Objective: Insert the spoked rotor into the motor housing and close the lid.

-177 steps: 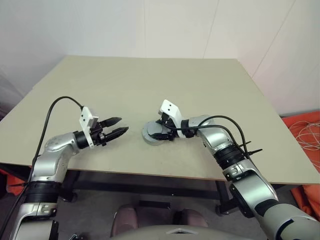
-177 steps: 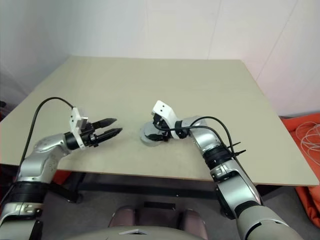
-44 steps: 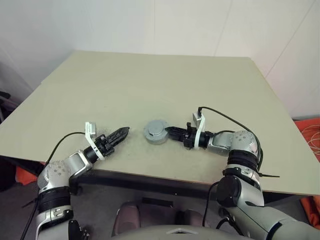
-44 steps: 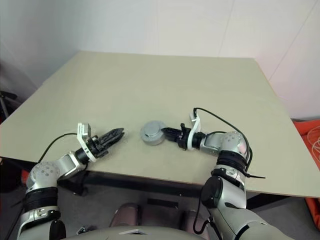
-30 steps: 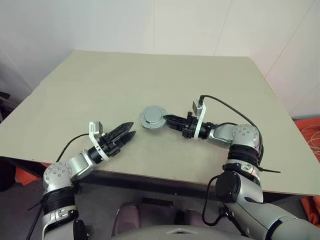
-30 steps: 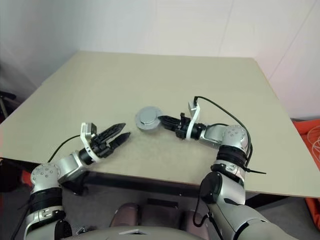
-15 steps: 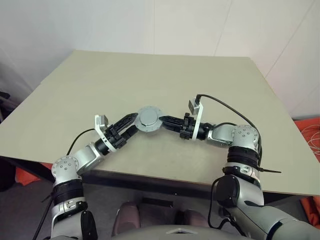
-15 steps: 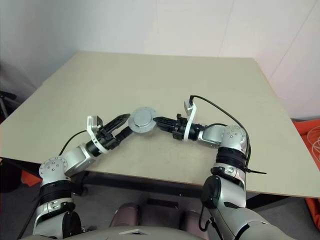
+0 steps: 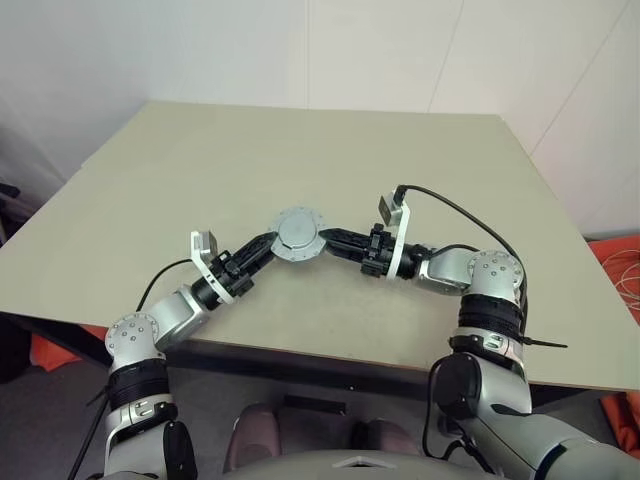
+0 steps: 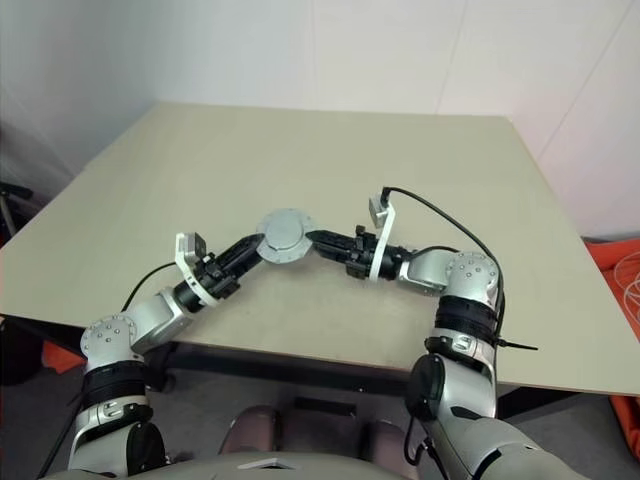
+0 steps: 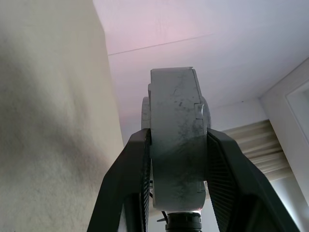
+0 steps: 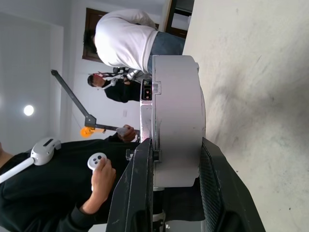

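Table (image 9: 420,170): beige top, which I am viewing from the head camera.

Motor housing (image 9: 297,234): grey round assembly that I am holding up above the table's near part, its flat bolted face toward the head camera, its thick rim edge-on in both wrist views (image 11: 176,140).

Right gripper (image 9: 322,240): I am pinching the housing's rim with both fingers pressed against its sides.

Left gripper (image 9: 268,243): I am clamping the opposite rim, fingers flat against both faces.

People (image 12: 128,41): standing behind the housing in the right wrist view.
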